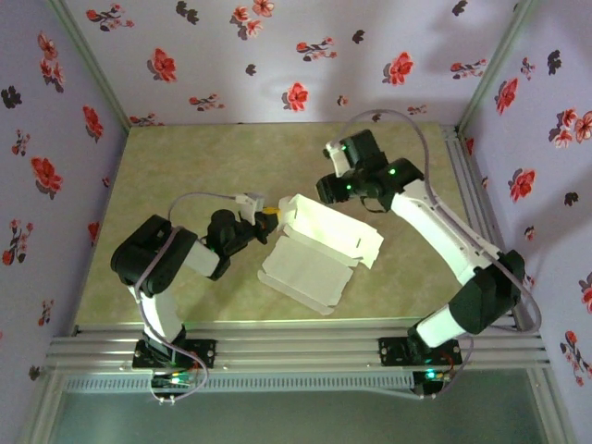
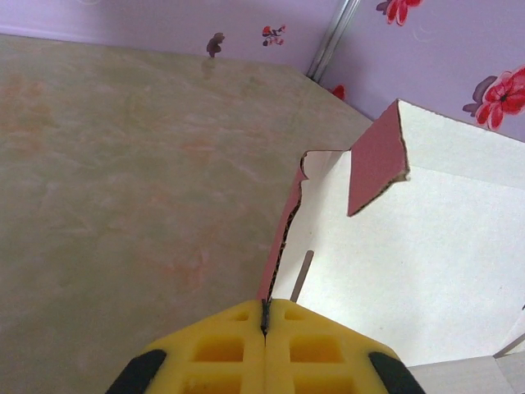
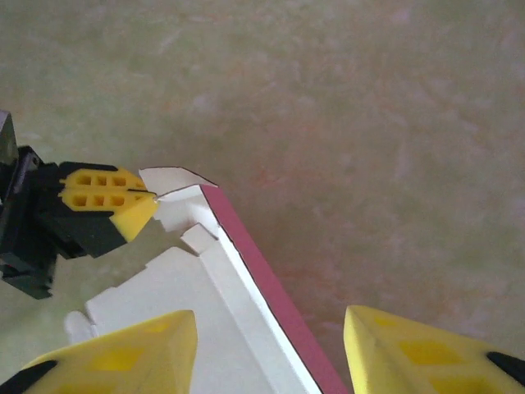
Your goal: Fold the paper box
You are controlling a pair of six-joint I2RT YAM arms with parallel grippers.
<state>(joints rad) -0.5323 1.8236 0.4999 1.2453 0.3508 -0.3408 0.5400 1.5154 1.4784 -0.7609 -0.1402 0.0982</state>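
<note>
The paper box (image 1: 319, 252) lies half-formed mid-table, pale grey-white inside and salmon pink outside. My left gripper (image 1: 269, 214) is shut on the box's left wall edge. In the left wrist view its yellow fingertips (image 2: 265, 318) pinch that thin card edge, with the white panel (image 2: 410, 271) to the right and a pink flap (image 2: 374, 160) standing up. My right gripper (image 3: 271, 361) is open over the box's far wall (image 3: 275, 291). One yellow finger (image 3: 123, 355) is on the white inner side and the other is outside, neither touching the card. The left gripper (image 3: 138, 199) holds the corner flap there.
The box rests on a greenish marbled table (image 1: 185, 166). Floral walls (image 1: 277, 55) close it in on three sides, with metal posts (image 1: 486, 69) at the corners. Aluminium rails (image 1: 296, 350) run along the near edge by the arm bases.
</note>
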